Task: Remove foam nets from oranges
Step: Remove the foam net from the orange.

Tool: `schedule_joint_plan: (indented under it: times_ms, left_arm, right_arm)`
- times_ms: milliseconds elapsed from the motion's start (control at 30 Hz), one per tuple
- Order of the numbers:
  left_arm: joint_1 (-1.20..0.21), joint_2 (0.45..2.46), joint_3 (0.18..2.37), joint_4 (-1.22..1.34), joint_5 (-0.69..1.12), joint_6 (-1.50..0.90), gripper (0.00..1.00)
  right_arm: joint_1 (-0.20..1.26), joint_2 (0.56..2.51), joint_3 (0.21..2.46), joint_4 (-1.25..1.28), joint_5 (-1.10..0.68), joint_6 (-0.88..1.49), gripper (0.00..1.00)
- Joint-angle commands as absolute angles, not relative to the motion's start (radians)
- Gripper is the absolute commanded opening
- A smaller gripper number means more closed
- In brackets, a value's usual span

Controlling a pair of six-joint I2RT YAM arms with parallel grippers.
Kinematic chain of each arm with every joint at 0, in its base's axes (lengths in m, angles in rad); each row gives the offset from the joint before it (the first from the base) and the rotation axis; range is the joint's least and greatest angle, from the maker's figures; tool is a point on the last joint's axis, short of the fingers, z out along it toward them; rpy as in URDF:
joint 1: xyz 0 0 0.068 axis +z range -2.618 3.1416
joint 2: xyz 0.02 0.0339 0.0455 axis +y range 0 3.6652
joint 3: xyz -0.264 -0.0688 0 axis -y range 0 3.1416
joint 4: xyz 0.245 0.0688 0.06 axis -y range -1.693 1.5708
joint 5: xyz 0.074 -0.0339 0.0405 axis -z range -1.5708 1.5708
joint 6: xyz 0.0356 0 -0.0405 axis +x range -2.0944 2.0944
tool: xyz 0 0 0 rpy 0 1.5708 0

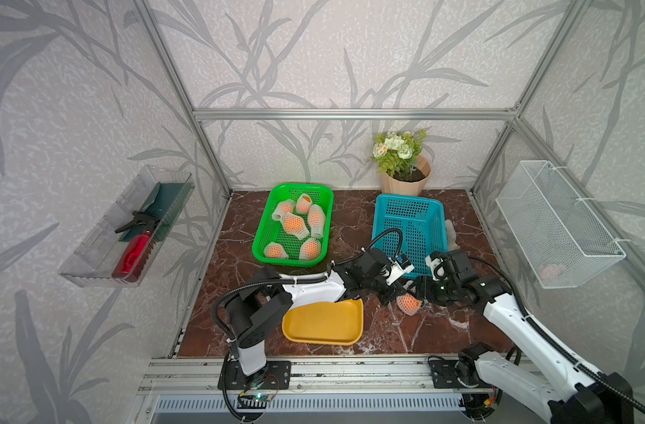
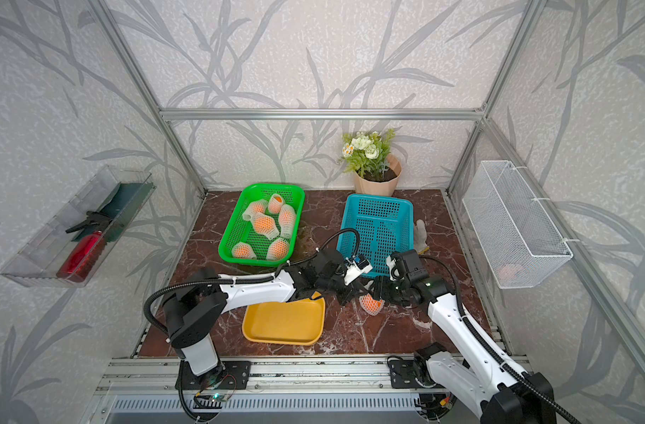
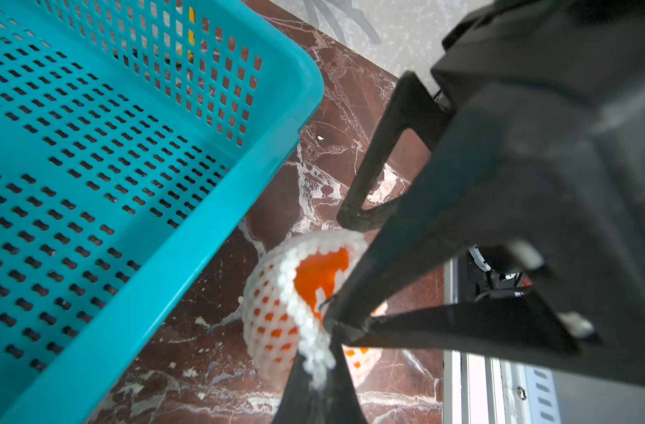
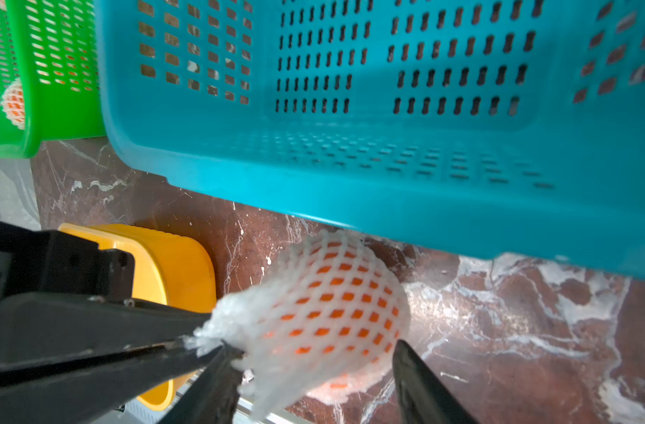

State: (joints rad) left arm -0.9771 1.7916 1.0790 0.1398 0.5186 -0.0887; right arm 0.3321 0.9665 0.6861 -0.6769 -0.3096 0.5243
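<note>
One orange [image 1: 409, 304] in its off-white foam net [image 4: 335, 304] lies on the marble table just in front of the blue basket. My left gripper [image 3: 315, 370] is shut on the bunched rim of this net [image 3: 273, 315], and bare orange [image 3: 321, 271] shows through the sleeve's open end. My right gripper [image 4: 313, 347] spans the netted fruit from the opposite side, a finger at each flank, open around it. In both top views the two grippers meet over this orange [image 2: 371, 303]. Several other netted oranges [image 1: 294, 224] lie in the green basket [image 1: 293, 262].
The blue basket [image 1: 409, 220] stands right behind the grippers, with nothing visible in it. A yellow tray [image 1: 324, 323] sits under the left arm. A flower pot [image 1: 405, 176] stands at the back. A wire basket [image 1: 559, 224] hangs on the right wall and a clear bin [image 1: 130, 227] on the left.
</note>
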Motion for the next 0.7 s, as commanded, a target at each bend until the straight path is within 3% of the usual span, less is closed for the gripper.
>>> schedule_joint_plan:
  times_ms: [0,167,467,567,633,667]
  left_arm:
    - [-0.979,1.796,1.103,0.124,0.558,-0.074,0.00]
    - [-0.979,1.797,1.103,0.141,0.549,-0.066,0.00]
    - [-0.979,1.791,1.110,0.141,0.503,-0.058,0.01]
    - [-0.977,1.771,1.084,0.175,0.497,-0.086,0.14]
    - [-0.977,1.755,1.056,0.199,0.504,-0.112,0.37]
    - [-0.977,1.750,1.045,0.207,0.509,-0.122,0.43]
  right_arm:
    - [0.322,0.973,0.669,-0.597,-0.345,0.453,0.64]
    - [0.322,0.980,0.618,-0.537,-0.383,0.453,0.56]
    - [0.318,0.951,0.547,-0.481,-0.440,0.520,0.28]
    - [0.318,0.940,0.546,-0.491,-0.445,0.549,0.16]
    - [0.318,0.920,0.545,-0.478,-0.465,0.589,0.11]
    - [0.318,0.909,0.542,-0.469,-0.470,0.612,0.09]
